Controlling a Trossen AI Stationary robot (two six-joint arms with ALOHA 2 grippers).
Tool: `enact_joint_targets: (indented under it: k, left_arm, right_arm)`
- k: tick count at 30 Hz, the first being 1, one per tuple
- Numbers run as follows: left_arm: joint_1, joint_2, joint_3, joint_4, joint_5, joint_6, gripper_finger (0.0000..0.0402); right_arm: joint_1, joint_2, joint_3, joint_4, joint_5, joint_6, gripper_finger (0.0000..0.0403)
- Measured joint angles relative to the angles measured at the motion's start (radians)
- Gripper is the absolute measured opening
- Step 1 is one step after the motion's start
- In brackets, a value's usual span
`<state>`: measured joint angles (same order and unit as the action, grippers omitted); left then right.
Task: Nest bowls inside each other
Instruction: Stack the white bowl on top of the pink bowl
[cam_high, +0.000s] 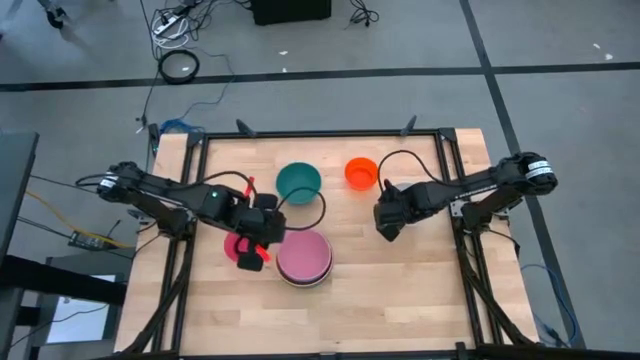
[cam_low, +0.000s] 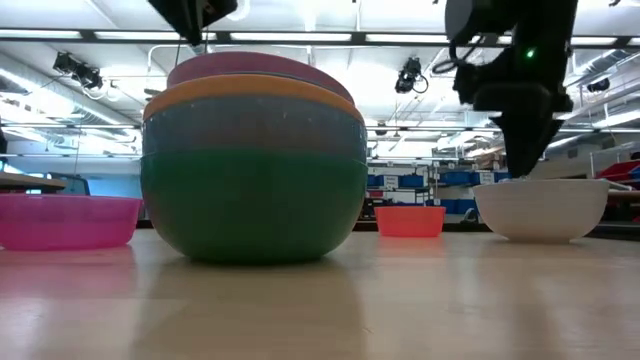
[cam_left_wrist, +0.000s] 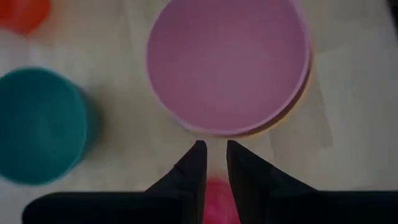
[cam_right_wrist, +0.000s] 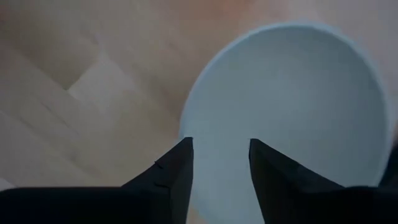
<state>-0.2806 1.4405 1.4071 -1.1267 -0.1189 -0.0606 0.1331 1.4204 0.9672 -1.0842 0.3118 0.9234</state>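
The left pincer (cam_left_wrist: 212, 152) hovered slightly parted at the pink-topped stack's (cam_high: 304, 256) nine o'clock; the right pincer (cam_right_wrist: 219, 155) stood apart over the white bowl's (cam_right_wrist: 298, 106) rim

The right gripper (cam_right_wrist: 219, 162) hangs with fingers (cam_right_wrist: 174, 171) parted over the white bowl's (cam_right_wrist: 298, 106) rim.

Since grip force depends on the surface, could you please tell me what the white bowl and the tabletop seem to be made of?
White bowl: probably plastic, with a smooth, slightly matte finish; it shows a thin even rim and soft shading without sharp glints. Tabletop: wood, apparently butcher-block style; pale joined strips with visible grain, and a mild sheen that reflects the bowls in the low view.
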Motion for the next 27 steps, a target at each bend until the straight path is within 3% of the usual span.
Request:
enact_joint_targets:
  k: [8,27]
  left_arm:
    - [0.002,-0.068,-0.002,-0.068,-0.097,-0.051,0.0072]
    - [0.001,-0.173,-0.003,-0.079,-0.144,-0.102,0.0072]
  right_arm:
    - [-0.034,0.0,-0.018,0.047,-0.032,-0.015,0.0171]
    - [-0.037,0.0,-0.018,0.208,-0.087,-0.043,0.0173]
